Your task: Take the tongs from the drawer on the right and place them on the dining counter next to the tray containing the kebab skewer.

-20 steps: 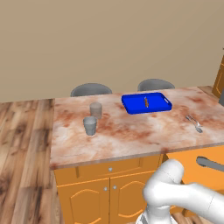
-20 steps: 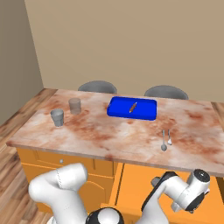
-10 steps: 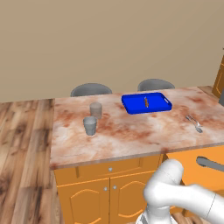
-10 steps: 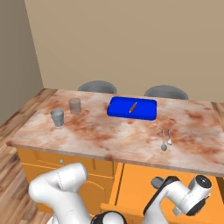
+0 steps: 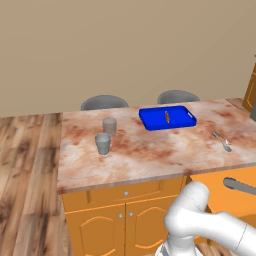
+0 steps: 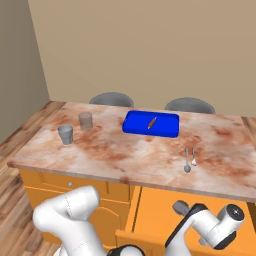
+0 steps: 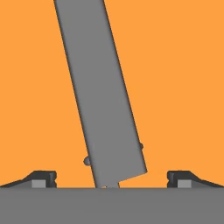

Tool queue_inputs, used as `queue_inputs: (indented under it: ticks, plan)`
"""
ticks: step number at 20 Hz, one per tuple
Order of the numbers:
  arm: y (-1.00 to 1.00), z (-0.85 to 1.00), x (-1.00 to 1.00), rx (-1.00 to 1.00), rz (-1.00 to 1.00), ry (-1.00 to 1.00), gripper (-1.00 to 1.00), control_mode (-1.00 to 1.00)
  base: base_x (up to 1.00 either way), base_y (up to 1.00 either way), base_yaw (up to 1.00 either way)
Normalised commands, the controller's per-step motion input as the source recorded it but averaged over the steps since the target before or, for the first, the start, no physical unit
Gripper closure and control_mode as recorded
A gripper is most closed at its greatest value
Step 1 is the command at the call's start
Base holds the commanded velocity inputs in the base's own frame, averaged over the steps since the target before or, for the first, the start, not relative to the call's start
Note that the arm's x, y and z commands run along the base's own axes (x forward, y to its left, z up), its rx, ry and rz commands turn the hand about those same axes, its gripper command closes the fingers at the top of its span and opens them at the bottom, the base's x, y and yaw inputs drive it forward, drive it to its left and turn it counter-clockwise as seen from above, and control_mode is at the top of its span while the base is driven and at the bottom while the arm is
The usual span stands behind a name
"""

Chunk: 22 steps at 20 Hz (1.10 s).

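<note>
**Gripper spread wide over the tongs inside the open drawer**

The dining counter carries everything else under inspection; its reddish marbled top sits over orange cabinet doors. Two grey chair backs rise behind its far edge.

The drawer stands pulled out below the counter's near edge, toward the right corner. Its orange floor forms the backdrop of the hand view.

The white arm bends down in front of the cabinets, and its wrist reaches into the drawer area.

The tray lies near the far edge of the top, about midway along it as seen from the right base view. The kebab skewer rests inside it near its centre, lying at a slant.

The tongs lie on the drawer floor as a long flat grey bar, tilted slightly, with one end just at the gripper. In the left base view a grey rounded end shows in the drawer. The fingers are spread fully apart, one on each side of the bar, with clear orange between each tip and the metal. Nothing is grasped.

Two grey cups stand near the top's left edge, close together but apart.

Two small silver utensils lie toward the right edge, well clear of the tray.
</note>
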Motion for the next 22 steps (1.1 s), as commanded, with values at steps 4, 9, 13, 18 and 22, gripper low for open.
queue_inputs:
  ticks: [4, 9, 13, 18, 22]
  plan:
    - [-0.01, -0.16, 0.02, 0.00, 0.00, -0.03, -1.00, -1.00, 0.00, 0.00, 0.00]
    - [0.00, -0.28, -0.04, -0.01, 0.03, 0.02, 1.00, -1.00, 0.00, 0.00, 0.00]
    - [0.00, -0.16, -0.25, -0.05, 0.00, 0.06, 1.00, -1.00, 0.00, 0.00, 0.00]
    - [0.00, -0.47, -1.00, -0.01, 0.00, 0.06, 1.00, -1.00, 0.00, 0.00, 0.00]
    - [0.00, 0.47, -0.97, 0.00, 0.00, -0.15, 1.00, -1.00, 0.00, 0.00, 0.00]
